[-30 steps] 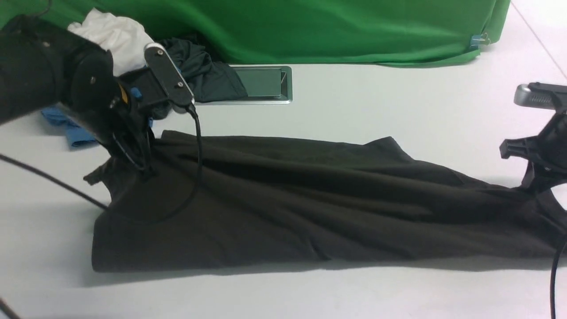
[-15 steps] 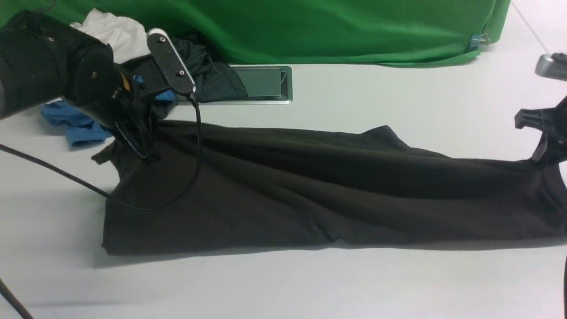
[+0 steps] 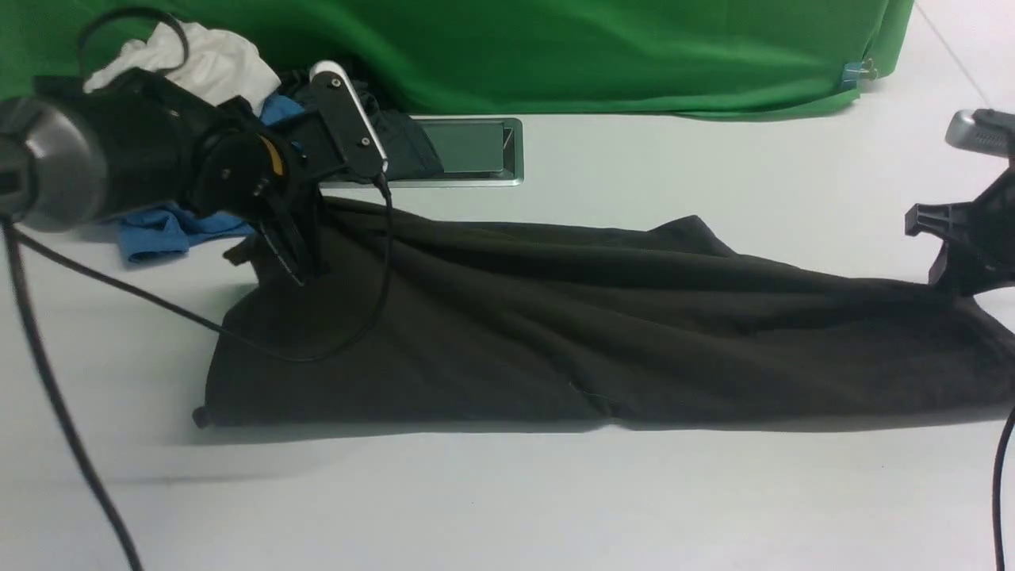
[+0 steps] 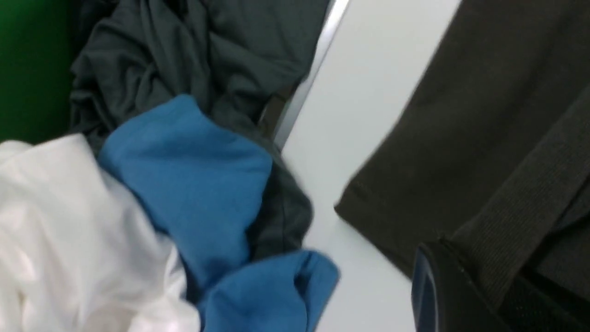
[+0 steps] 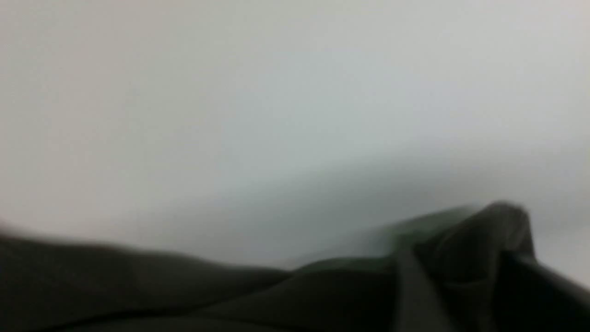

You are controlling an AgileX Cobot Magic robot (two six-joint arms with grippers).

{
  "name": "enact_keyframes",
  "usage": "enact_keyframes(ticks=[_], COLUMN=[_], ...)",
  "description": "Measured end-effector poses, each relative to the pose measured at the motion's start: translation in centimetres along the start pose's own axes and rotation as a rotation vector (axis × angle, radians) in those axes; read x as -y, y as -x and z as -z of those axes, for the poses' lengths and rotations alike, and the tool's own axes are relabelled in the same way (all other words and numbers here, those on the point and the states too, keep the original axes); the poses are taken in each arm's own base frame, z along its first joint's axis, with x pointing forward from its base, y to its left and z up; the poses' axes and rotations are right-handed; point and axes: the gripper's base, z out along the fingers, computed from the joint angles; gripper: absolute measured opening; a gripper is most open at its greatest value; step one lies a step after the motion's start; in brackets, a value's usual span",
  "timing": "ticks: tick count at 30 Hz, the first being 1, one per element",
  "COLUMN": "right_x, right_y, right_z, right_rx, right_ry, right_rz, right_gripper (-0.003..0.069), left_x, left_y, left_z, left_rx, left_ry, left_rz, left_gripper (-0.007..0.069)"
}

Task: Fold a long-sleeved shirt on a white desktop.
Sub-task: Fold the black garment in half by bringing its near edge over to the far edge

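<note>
The long-sleeved shirt [image 3: 555,341], black and bunched into long folds, lies stretched left to right across the white desktop [image 3: 634,198]. My left gripper [image 3: 297,266] is shut on its left end, lifting that edge a little. In the left wrist view the ribbed hem [image 4: 507,207] runs between the dark fingers [image 4: 442,286]. My right gripper [image 3: 959,281] is opening at the shirt's right end at the frame edge. The right wrist view is blurred and shows only dark cloth [image 5: 276,295] over the pale table. Logo and neck label are hidden.
A pile of white [image 3: 206,59], blue [image 3: 158,230] and dark grey [image 3: 396,143] garments lies at the back left, partly over the metal-framed hatch [image 3: 468,151]. The green backdrop [image 3: 595,47] closes the far side. A black cable [image 3: 341,341] loops over the shirt.
Both grippers have pulled the shirt away from me toward the back. The left gripper also went right, closer to the hatch, and the shirt's near edge slid back.
</note>
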Motion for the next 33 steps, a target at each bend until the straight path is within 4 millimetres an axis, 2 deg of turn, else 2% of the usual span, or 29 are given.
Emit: enact_keyframes(ticks=[2,3,4,5,6,8,9,10,11,12,13,14,15,16,19,21,22,23,24,25,27,29,30,31,33], right_x=[0.0,0.0,0.0,-0.1,-0.1,-0.7,-1.2,-1.3,-2.7,-3.2,-5.2,-5.8,-6.9,-9.1,-13.0,-14.7,-14.8,-15.6,-15.6,-16.4,-17.1,-18.1,-18.9,-19.1,-20.1], right_y=[0.0,0.1,0.0,0.0,0.0,-0.2,-0.6,-0.6,-1.5,-1.7,-3.0,-3.3,-4.0,-5.2,-7.0,-7.2,-7.3,-6.9,-6.8,-6.1,-5.6,-4.8,-4.1,-4.0,-3.4], right_z=[0.6,0.9,1.6,3.0,3.2,6.3,8.0,8.3,10.1,10.5,11.3,11.5,11.4,11.0,9.4,8.5,8.3,8.1,8.0,7.9,7.9,7.4,7.2,6.8,6.3], right_rx=[0.011,0.016,0.023,0.042,0.045,0.099,0.128,0.134,0.171,0.183,0.21,0.219,0.221,0.219,0.166,0.126,0.115,0.102,0.1,0.096,0.106,0.12,0.14,0.133,0.144], right_ry=[-0.001,-0.001,-0.001,0.002,0.003,0.014,0.021,0.022,0.039,0.045,0.072,0.081,0.096,0.122,0.166,0.173,0.172,0.172,0.172,0.189,0.216,0.246,0.256,0.258,0.265], right_rz=[0.016,0.02,0.035,0.043,0.045,0.061,0.079,0.082,0.136,0.152,0.237,0.259,0.322,0.433,0.595,0.687,0.698,0.799,0.799,0.919,0.985,1.06,1.118,1.144,1.224], right_gripper=[0.0507,0.0517,0.0561,0.0562,0.0559,0.0499,0.0421,0.0421,0.0311,0.0298,0.0179,0.0166,0.0108,0.0064,0.0046,0.0082,0.0087,0.0165,0.0175,0.0289,0.0386,0.0486,0.0532,0.0543,0.0561], left_x=[0.1,0.1,0.2,0.2,0.2,0.0,-0.1,-0.1,-0.2,-0.2,-0.2,-0.2,-0.2,-0.2,-0.2,-0.2,-0.3,-0.4,-0.4,-0.5,-0.9,-1.2,-1.2,-1.1,-0.5], left_y=[0.0,0.0,0.0,0.0,0.0,0.1,0.2,0.2,0.3,0.3,0.4,0.4,0.4,0.3,0.1,-0.1,-0.1,-0.2,-0.1,0.0,0.3,0.8,1.1,1.2,1.5], left_z=[-0.4,-0.4,-0.6,-0.6,-0.6,-0.7,-0.7,-0.7,-0.6,-0.6,-0.6,-0.6,-0.6,-0.6,-0.7,-0.5,-0.5,0.0,0.1,0.8,1.9,3.9,5.3,6.3,8.2], left_rx=[0.002,0.002,0.003,0.004,0.006,0.023,0.035,0.037,0.042,0.044,0.046,0.047,0.048,0.047,0.038,0.027,0.024,0.019,0.02,0.029,0.057,0.092,0.11,0.112,0.119], left_ry=[-0.001,-0.001,-0.003,-0.003,-0.002,0.01,0.018,0.019,0.024,0.024,0.023,0.023,0.021,0.016,0.006,-0.002,-0.004,-0.012,-0.013,-0.021,-0.028,-0.062,-0.114,-0.146,-0.24], left_rz=[0.027,0.029,0.035,0.035,0.035,0.036,0.038,0.038,0.041,0.045,0.058,0.059,0.07,0.096,0.157,0.187,0.192,0.225,0.229,0.279,0.357,0.493,0.599,0.635,0.691], left_gripper=[0.0036,0.0037,0.004,0.0043,0.0045,0.0061,0.0079,0.0082,0.0111,0.0119,0.0158,0.0162,0.019,0.0234,0.0337,0.0426,0.0433,0.0503,0.0503,0.0538,0.0547,0.0519,0.0462,0.0428,0.0286])
